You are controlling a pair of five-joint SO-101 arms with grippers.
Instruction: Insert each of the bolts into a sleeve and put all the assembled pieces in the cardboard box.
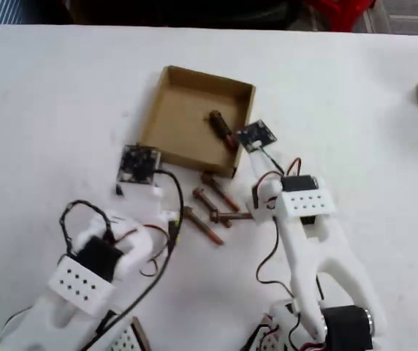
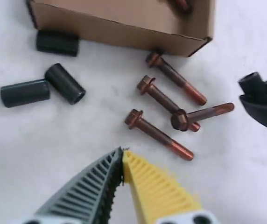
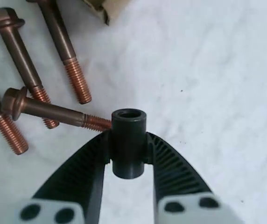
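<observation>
I am clamping my right jaws on a black sleeve, gripping it by its sides with the bore facing the wrist camera, over the counter. My left jaws are pressing together on nothing, hanging near the four loose bolts that are lying at the centre of the high view, just below the cardboard box in the upper middle, which is holding one finished piece. I am judging the main risk to be the round sleeve twisting or slipping in my grip as a bolt is pushing in. One bolt is also lying across another bolt, so lifting either could be dragging its neighbour. The left wrist view is giving me three spare sleeves beside the box wall, where the high view is presenting my left arm; the right wrist view is giving me the open bore
</observation>
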